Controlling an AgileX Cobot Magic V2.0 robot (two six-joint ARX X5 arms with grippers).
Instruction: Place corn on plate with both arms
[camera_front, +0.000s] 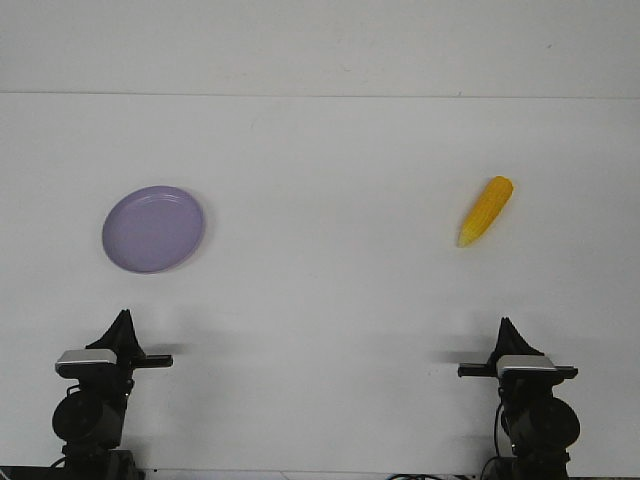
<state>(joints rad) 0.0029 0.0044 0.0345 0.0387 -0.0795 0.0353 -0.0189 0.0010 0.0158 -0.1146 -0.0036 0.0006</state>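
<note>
Both tools sit at the near edge of the desk, well back from everything they are meant to handle. Left tool shows as a single dark point rising above its wrist block, and right tool looks the same; from this angle the fingers overlap, so I cannot tell how far either one is parted. Neither has anything in its hold.

On the right half of the desk lies the corn, flat and on a slant, its blunt orange end farther from the robot and its pale tip pointing back and to the left. Across on the left half rests the plate, bare, roughly ahead of the left arm. Corn and plate are well apart, with open white surface between them.

Judging from this, the task has not begun: no reach, no grasp. The likely first move falls to the right arm, which is nearer the cob. It would need to travel forward, turn its fingers across the slanted cob and close around its middle. Since the plate sits on the left arm's side, a handover near the centre seems called for.
</note>
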